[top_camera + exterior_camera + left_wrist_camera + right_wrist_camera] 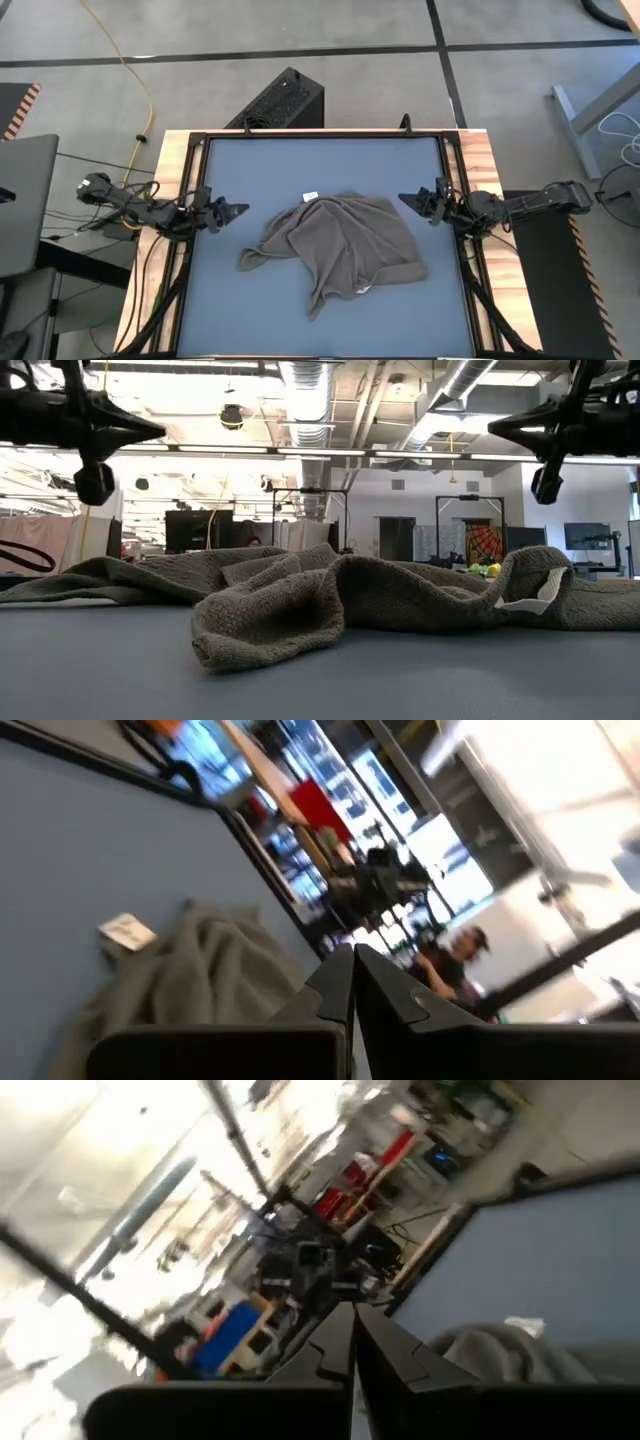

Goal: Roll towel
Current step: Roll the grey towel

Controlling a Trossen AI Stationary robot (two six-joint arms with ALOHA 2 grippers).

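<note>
The grey-brown towel (340, 248) lies crumpled in a heap on the blue table top (300, 170), near the middle. It also shows in the low view (300, 600). A small white tag (310, 196) lies at its far edge, and another white tag (525, 600) shows at its near right. My left gripper (243, 210) hangs shut above the table, left of the towel. My right gripper (402, 198) hangs shut above the table, right of the towel. Both are clear of the cloth.
A black raised frame (320, 135) runs around the blue table top. A dark box (280, 100) stands on the floor beyond the far edge. A person (450, 960) shows in the room beyond the table.
</note>
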